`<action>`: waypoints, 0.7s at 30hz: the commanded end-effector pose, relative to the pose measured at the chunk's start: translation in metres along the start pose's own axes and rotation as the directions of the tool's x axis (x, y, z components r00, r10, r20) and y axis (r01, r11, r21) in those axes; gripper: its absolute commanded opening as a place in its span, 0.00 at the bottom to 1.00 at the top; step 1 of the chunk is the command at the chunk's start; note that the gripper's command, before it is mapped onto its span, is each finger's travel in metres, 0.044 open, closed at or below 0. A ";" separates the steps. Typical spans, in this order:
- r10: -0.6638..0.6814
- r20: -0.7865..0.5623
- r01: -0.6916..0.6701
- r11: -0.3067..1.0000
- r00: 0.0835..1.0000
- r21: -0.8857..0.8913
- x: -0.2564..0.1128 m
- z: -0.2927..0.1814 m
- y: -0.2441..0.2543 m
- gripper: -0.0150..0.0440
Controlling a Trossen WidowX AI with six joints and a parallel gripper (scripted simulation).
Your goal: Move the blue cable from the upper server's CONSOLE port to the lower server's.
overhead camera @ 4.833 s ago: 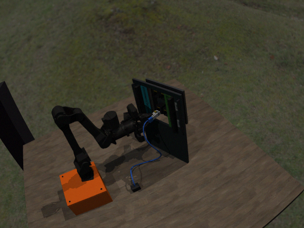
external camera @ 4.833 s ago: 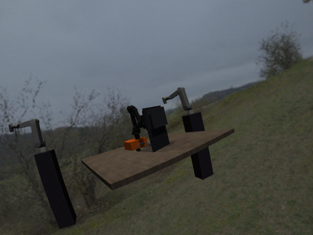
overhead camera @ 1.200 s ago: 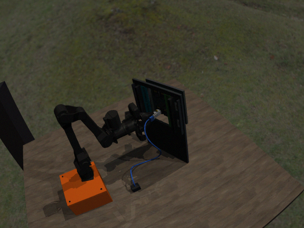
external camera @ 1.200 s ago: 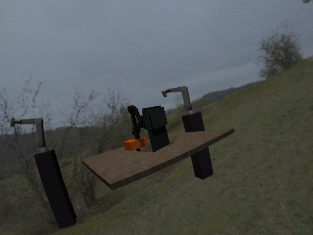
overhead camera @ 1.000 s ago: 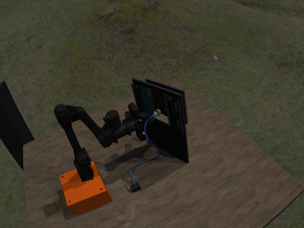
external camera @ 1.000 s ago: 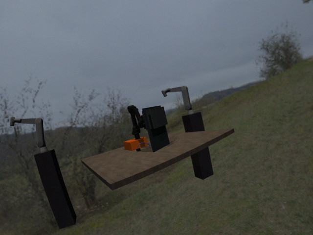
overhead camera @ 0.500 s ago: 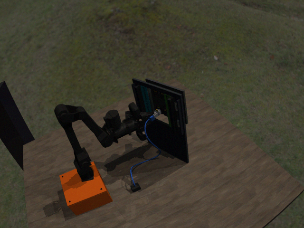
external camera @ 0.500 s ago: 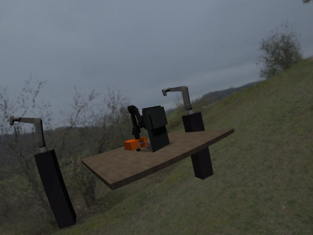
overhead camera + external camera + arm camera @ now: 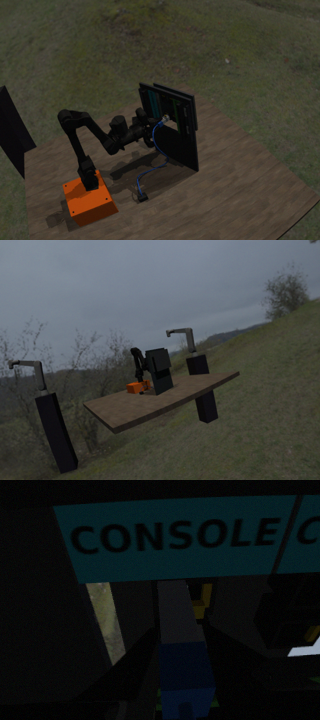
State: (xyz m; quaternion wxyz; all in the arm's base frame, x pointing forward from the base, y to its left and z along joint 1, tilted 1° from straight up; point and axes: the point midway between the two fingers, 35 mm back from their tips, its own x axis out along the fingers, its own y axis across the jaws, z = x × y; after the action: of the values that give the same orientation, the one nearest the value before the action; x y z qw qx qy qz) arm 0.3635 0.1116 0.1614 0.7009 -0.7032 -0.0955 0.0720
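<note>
Likely unplugging | pincer (image 9: 159, 123) (image 9: 179, 634) mostly closed, gripping plug (image 9: 164, 120) (image 9: 185, 665) below CONSOLE label (image 9: 153, 103) (image 9: 175, 540) | you: pull straight, tab squeezed

1. You have an outdoor place around you, with grass (image 9: 258, 51) (image 9: 268, 374) on sloping ground.
2. Your wooden table (image 9: 245, 167) (image 9: 157, 404) has a brown top with visible grain; it looks tilted in the exterior view.
3. In that view, you see two dark pillars, one at the left (image 9: 52, 431) and one behind the table (image 9: 197, 365).
4. Above you is a gray, cloudy sky (image 9: 155, 291), and the light is dim.
5. At the left you find thin bushes (image 9: 87, 400), at the right a tree (image 9: 286, 291), and far away a low hill (image 9: 232, 335).
</note>
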 end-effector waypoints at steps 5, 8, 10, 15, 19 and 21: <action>-0.012 -0.004 0.012 1.000 1.000 0.002 0.003 0.000 -0.004 0.25; -0.012 -0.004 0.012 1.000 1.000 0.002 0.003 0.000 -0.004 0.25; -0.012 -0.004 0.012 1.000 1.000 0.002 0.003 0.000 -0.004 0.25; -0.013 -0.004 0.013 1.000 1.000 0.002 0.004 0.000 -0.004 0.25; -0.013 -0.004 0.013 1.000 1.000 0.002 0.004 0.000 -0.004 0.25; -0.013 -0.004 0.013 1.000 1.000 0.002 0.004 0.000 -0.004 0.25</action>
State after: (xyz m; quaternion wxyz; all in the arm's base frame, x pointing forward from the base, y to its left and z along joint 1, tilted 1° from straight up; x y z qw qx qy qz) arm 0.3656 0.1129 0.1615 0.7010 -0.7031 -0.0956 0.0717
